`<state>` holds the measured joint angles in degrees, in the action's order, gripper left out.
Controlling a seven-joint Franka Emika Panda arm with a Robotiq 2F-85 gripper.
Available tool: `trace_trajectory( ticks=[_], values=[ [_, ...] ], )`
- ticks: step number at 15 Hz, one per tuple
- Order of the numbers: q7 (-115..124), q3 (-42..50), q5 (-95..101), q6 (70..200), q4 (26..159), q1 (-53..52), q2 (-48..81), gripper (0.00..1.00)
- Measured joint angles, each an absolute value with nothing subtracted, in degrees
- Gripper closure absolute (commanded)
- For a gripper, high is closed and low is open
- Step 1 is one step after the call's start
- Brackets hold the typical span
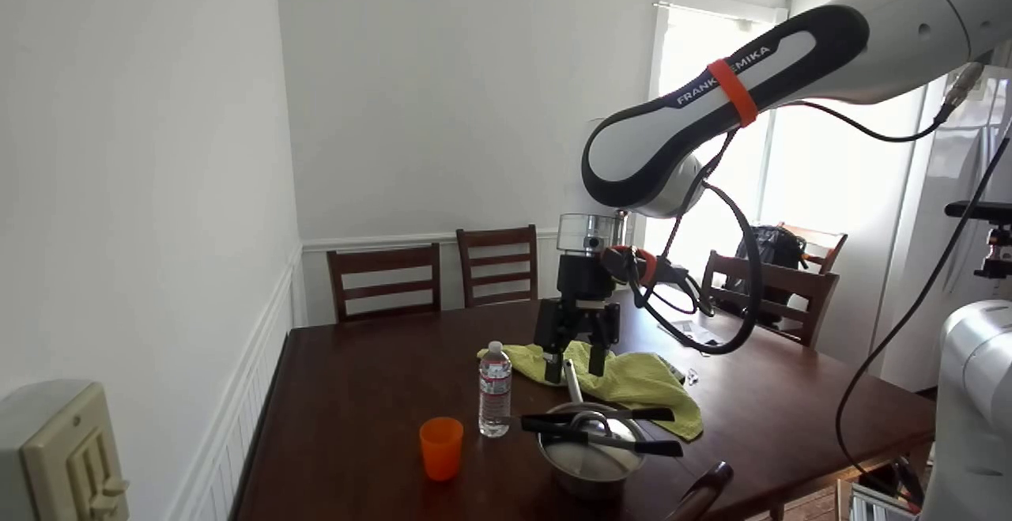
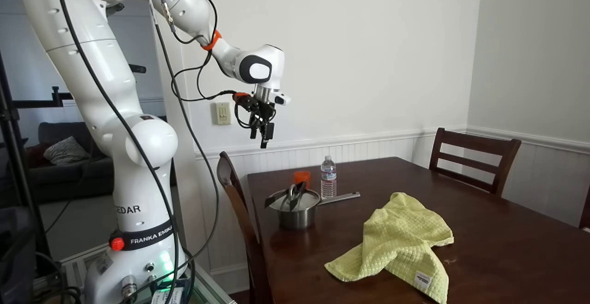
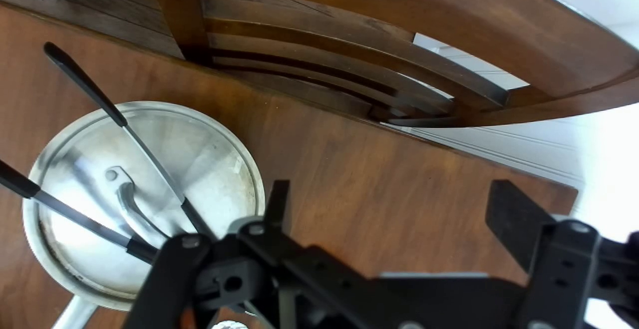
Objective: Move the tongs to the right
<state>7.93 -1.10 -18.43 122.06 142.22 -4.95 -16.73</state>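
Observation:
The tongs (image 1: 553,430) have two slender arms with black ends and steel middles. They lie spread in a V across the lid of the steel pot (image 1: 589,485). They also show on the pot in an exterior view (image 2: 275,198) and in the wrist view (image 3: 153,162), where my gripper hides their converging end. My gripper (image 3: 389,194) is open, with only tabletop seen between its fingers. In the wrist view it is right of the lid. In both exterior views my gripper (image 1: 575,367) (image 2: 259,140) hangs above the table, apart from the tongs.
An orange cup (image 1: 441,448) and a water bottle (image 1: 495,394) stand beside the pot. The pot's handle (image 2: 341,198) points away from the chair (image 2: 244,211) at the table's edge. A yellow-green towel (image 2: 405,248) lies on the table. A wall stands past the table edge.

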Motion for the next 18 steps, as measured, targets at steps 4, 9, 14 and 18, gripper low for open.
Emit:
trace_trajectory(
  ticks=[4, 9, 14, 18],
  values=[
    [11.4, -0.6, -15.4, 126.3, 142.3, -1.2, -16.7, 0.00],
    [14.7, 1.9, -7.8, 133.8, 141.8, 7.0, -15.0, 0.00],
    [25.1, -4.2, 2.2, 142.8, 138.9, 5.1, -6.9, 0.00],
    [34.7, -7.3, 7.4, 143.2, 132.5, 0.0, 4.1, 0.00]
  ],
)
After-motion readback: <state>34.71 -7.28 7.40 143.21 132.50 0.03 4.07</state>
